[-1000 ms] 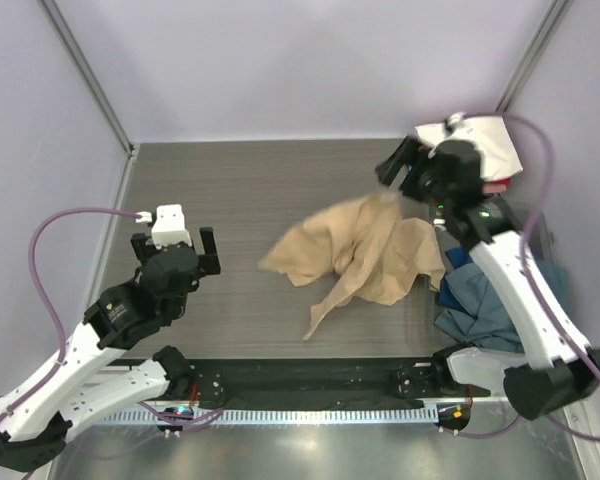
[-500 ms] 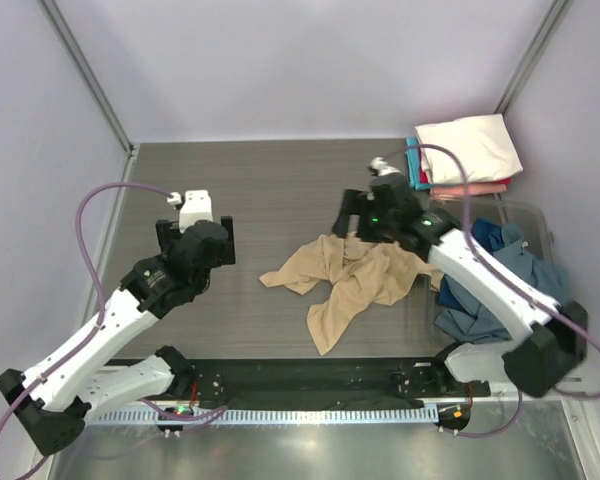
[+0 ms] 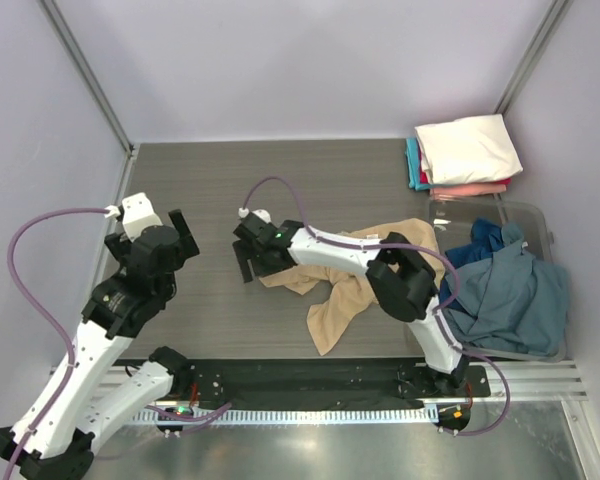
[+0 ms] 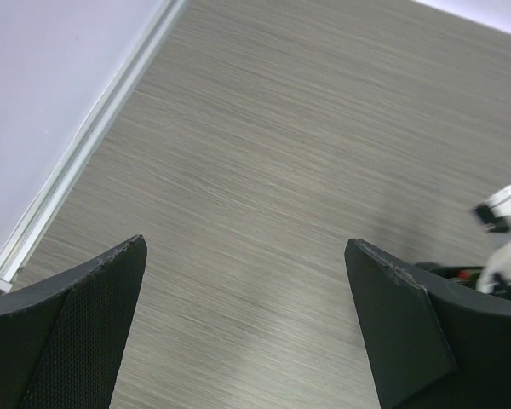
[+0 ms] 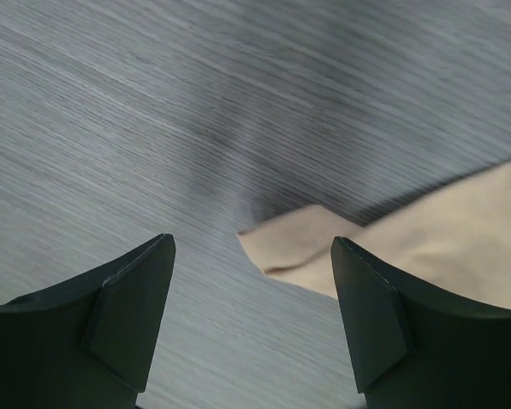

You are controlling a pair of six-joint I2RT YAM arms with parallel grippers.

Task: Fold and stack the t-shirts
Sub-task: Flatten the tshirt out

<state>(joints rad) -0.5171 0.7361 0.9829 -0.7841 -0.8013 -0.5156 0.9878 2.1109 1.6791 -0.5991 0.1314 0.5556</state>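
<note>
right gripper (image 5: pixel 251 244): jaws spread wide, nothing pinched; low over the table (image 5: pixel 111 128).
tan t-shirt (image 5: pixel 426 230): its corner tip lies in the gap between the right fingers (image 5: pixel 128 315), touching neither. The rest trails off to that gripper's right.
left gripper (image 4: pixel 243 247): jaws wide apart, empty; bare wood grain below.
right wrist view only: shows the corner flat on the table and free.
top view only: shows the whole shirt, crumpled and unfolded, with a long flap toward the near edge. The right forearm (image 3: pixel 330 250) lies across its middle.
left wrist view only: catches the right arm's white camera (image 4: pixel 504 204) at its right edge.
room: open table between the two grippers and ahead of both to the far wall. The wall rail (image 4: pixel 81 145) runs close on the left gripper's left.
folded stack (image 3: pixel 470 148): cream-white on top, pink under, teal edge; far right corner, well apart from both grippers.
blue heap (image 3: pixel 505 295): loose shirts in the clear bin (image 3: pixel 460 203), behind the right elbow.
</note>
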